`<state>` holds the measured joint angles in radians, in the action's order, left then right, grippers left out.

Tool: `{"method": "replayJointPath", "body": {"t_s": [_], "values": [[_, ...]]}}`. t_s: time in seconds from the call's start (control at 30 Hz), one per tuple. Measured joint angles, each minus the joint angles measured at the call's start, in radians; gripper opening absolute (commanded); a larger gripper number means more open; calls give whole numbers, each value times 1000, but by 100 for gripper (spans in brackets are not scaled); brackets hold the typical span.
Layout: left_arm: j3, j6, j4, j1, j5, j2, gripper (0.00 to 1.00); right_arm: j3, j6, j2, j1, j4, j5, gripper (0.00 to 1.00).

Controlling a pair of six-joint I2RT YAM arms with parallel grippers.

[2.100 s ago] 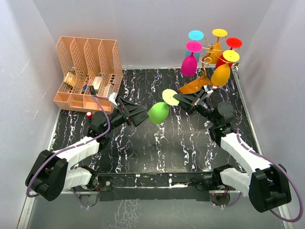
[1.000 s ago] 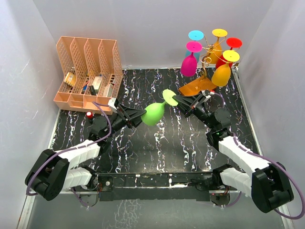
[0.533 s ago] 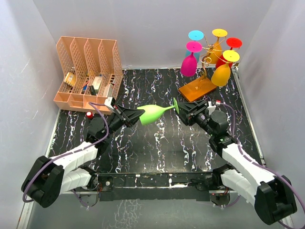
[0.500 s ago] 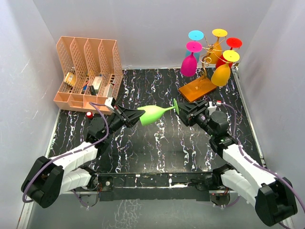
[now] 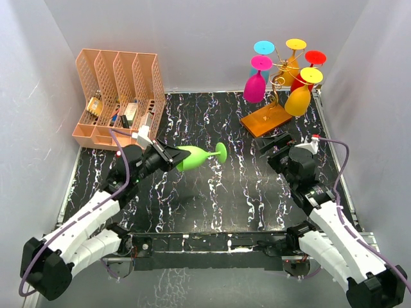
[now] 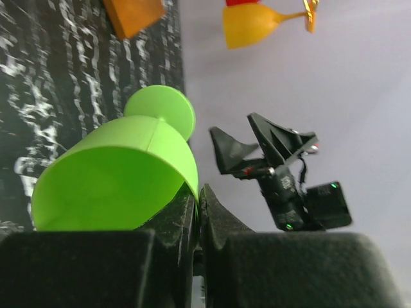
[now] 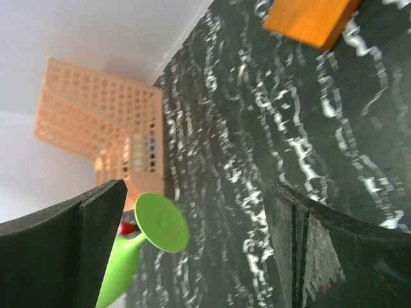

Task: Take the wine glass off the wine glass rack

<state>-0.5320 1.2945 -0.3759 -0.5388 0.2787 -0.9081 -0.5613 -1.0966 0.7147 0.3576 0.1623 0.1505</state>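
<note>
Glass [image 5: 194, 157], rim-pinched, hangs well apart from rack [image 5: 265, 119].

Likely lab: white-walled robot enclosure [image 5: 192, 38]

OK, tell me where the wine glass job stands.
Done: the green wine glass is off the wine glass rack, clear of it. In hand: the left claw is shut on its bowl rim, holding it sideways over the table; the right claw is open and apart from it. Left: setting it down, if wanted. The other glasses hang on the rack.
</note>
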Motion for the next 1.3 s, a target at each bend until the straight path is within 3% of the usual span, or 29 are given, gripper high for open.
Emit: {"method": "replayJointPath", "body": {"t_s": [0.27, 0.53, 0.87, 1.13, 1.3], "values": [[-407, -434, 672, 0, -229, -77, 0, -75, 162, 17, 0, 131, 187, 99], [-670, -779, 1060, 1, -417, -303, 0, -155, 211, 100, 0, 195, 251, 99], [-820, -993, 1190, 61, -464, -565, 0, -274, 261, 160, 0, 291, 270, 99], [-835, -1054, 1203, 136, -412, -610, 0, -274, 416, 115, 0, 266, 199, 99], [-835, -1067, 1204, 185, -382, -610, 16, -274, 471, 106, 0, 251, 172, 99]]}}
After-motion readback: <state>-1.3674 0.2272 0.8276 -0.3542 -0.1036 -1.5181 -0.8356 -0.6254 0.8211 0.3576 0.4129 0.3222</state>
